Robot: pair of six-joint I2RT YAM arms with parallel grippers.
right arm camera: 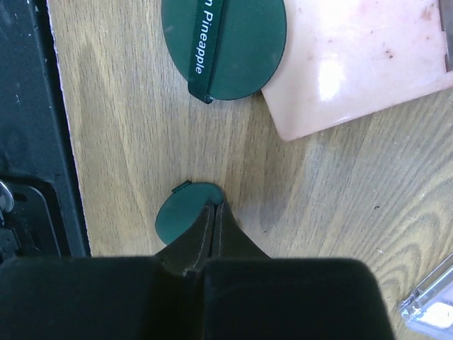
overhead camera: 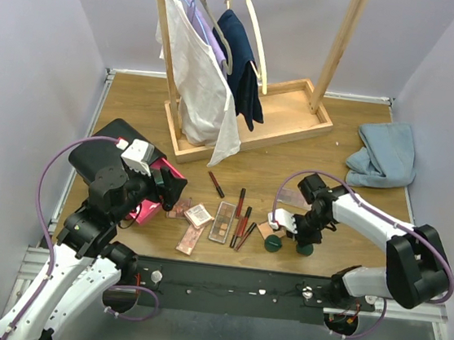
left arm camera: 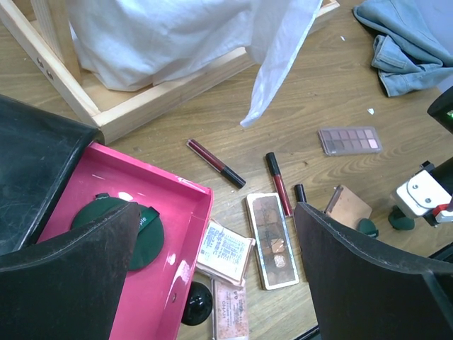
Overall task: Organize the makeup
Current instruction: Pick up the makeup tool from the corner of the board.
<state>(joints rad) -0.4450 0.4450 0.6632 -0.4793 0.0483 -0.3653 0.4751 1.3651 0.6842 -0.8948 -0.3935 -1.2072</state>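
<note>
The makeup lies scattered along the table's near middle: a brown eyeshadow palette (overhead camera: pixel 223 222) (left arm camera: pixel 272 241), slim dark-red tubes (overhead camera: pixel 239 208) (left arm camera: pixel 216 163), a labelled compact (overhead camera: pixel 199 214) (left arm camera: pixel 225 249) and a mauve palette (left arm camera: pixel 349 139). My right gripper (overhead camera: pixel 305 235) (right arm camera: pixel 214 207) is shut, its tips down on a dark-green disc (right arm camera: pixel 177 216) (overhead camera: pixel 305 249) that lies flat on the wood. A second green disc (right arm camera: pixel 226 42) rests beside a peach compact (right arm camera: pixel 361 57). My left gripper (overhead camera: pixel 172 187) (left arm camera: pixel 216 212) hangs open over the pink drawer (left arm camera: pixel 170 212), where another green disc (left arm camera: pixel 117 227) lies.
The black case (overhead camera: pixel 110 153) sits at the left with its drawer pulled out. A wooden clothes rack (overhead camera: pixel 249 123) with hanging garments stands at the back. A blue cloth (overhead camera: pixel 384 155) is bunched at the right. A black strip (right arm camera: pixel 28 127) borders the table's near edge.
</note>
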